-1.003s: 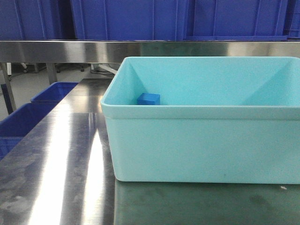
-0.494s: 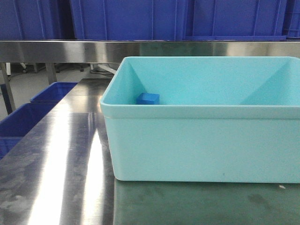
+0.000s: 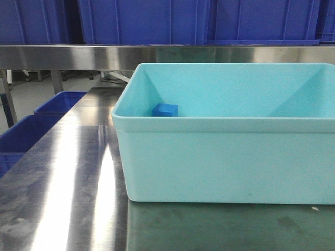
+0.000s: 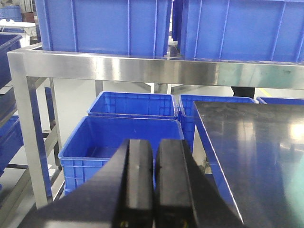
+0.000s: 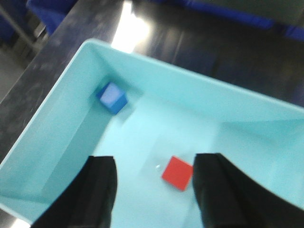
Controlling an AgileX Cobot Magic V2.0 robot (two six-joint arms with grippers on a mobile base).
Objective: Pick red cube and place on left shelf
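— Right wrist-mounted view: why is the right gripper [image 5: 159, 190] spread wide?
— So that the red cube [image 5: 177, 173], lying on the floor of the teal bin [image 5: 57, 118] beneath the gap, can be straddled. The blue cube [image 5: 112, 97] is kept well apart.
— And the left gripper [image 4: 154, 183]?
— Pressed together on nothing, facing the left shelf [image 4: 142, 69].

Open-topped teal bin [image 5: 61, 118] walls in red cube [image 5: 177, 173].
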